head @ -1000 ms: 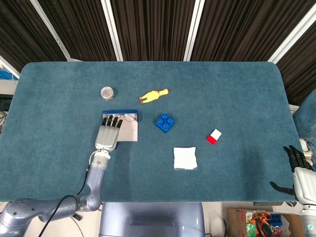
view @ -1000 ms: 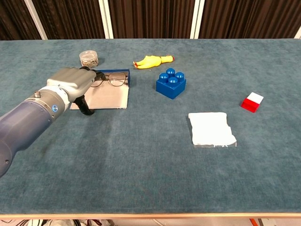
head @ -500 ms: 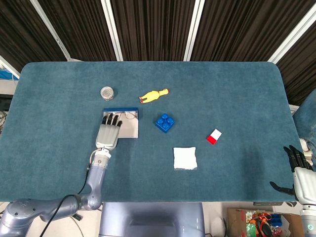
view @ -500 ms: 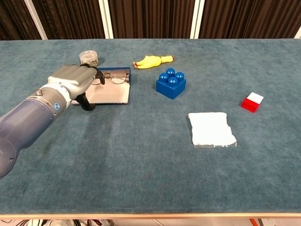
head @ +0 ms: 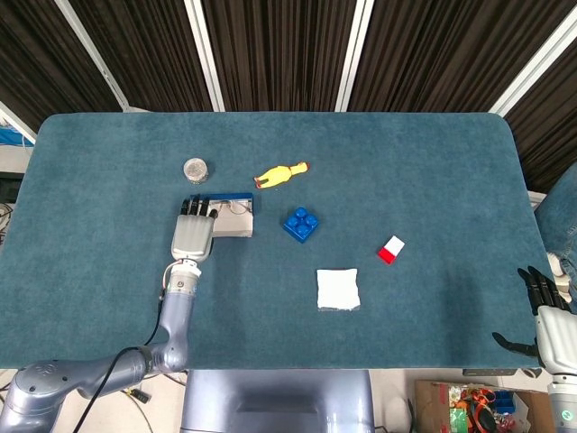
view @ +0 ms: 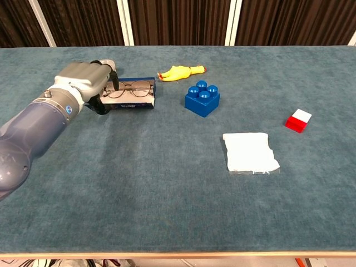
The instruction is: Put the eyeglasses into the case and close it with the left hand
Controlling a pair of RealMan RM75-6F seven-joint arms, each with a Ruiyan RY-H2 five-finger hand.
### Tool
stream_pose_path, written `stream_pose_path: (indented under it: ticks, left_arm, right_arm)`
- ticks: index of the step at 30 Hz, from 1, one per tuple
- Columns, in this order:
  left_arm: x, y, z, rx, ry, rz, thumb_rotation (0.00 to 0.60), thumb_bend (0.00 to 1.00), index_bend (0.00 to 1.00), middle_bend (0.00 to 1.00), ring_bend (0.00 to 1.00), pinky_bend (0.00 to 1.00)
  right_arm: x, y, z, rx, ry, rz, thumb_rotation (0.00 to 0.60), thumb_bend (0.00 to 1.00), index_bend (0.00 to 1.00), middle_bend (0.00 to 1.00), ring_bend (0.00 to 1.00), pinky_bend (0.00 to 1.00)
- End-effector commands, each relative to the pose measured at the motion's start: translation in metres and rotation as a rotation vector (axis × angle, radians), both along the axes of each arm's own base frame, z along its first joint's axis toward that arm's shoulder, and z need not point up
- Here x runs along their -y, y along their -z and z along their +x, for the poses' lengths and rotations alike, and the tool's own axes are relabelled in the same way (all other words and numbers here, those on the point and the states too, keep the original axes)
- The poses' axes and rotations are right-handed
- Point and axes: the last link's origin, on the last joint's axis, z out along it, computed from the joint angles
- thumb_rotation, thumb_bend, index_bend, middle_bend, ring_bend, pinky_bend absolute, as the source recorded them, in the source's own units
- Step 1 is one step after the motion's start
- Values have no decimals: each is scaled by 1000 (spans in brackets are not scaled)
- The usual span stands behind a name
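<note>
From my seat the left hand point(view: 83, 83) covers the left end of the case point(view: 132, 95), so I can't see how its fingers sit on the lid or whether they actually grip it. In the head view the hand lies flat over that end with dark fingertips point(head: 192, 207) poking past the far edge. Honestly can't tell if it's holding anything or just resting there.

The case is a shallow blue box with a pale flap, and the flap looks partly raised, though the angle is hard to judge. The eyeglasses point(view: 132, 88) sit inside it, lenses facing the chest camera, thin frame, left temple hidden behind the hand.

Right hand point(head: 541, 311) is way off from the case, past the counter point(head: 433, 180) edge, cut off by the frame, fingers spread, holding nothing.

Other stuff relative to the case: a small clear jar point(view: 105, 69) just behind it on the left, contents too small to make out; a yellow rubber chicken point(view: 181, 72) behind it on the right; a blue brick point(view: 202, 98) to its right; a white folded cloth point(view: 250, 152) and a red-and-white block point(view: 298, 120) well beyond that.
</note>
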Motion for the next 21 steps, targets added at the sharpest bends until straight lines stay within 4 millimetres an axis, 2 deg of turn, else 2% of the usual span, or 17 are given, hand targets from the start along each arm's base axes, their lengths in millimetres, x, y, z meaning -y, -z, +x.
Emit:
stream_pose_path:
  ticks: [1, 14, 21]
  left_arm:
    - [-4, 1, 0, 5, -10, 2, 600, 353, 347, 101, 21, 99]
    - [-6, 5, -8, 21, -28, -4, 600, 364, 478, 115, 21, 96]
    - [-4, 5, -7, 28, -14, -3, 600, 392, 516, 124, 21, 92]
  right_arm:
    - [0, 0, 0, 2, 1, -1, 600, 48, 0, 0, 22, 187]
    - [0, 0, 0, 5, 7, -1, 600, 49, 0, 0, 22, 187]
    - [0, 0, -1, 9, 11, -2, 600, 49, 0, 0, 22, 187]
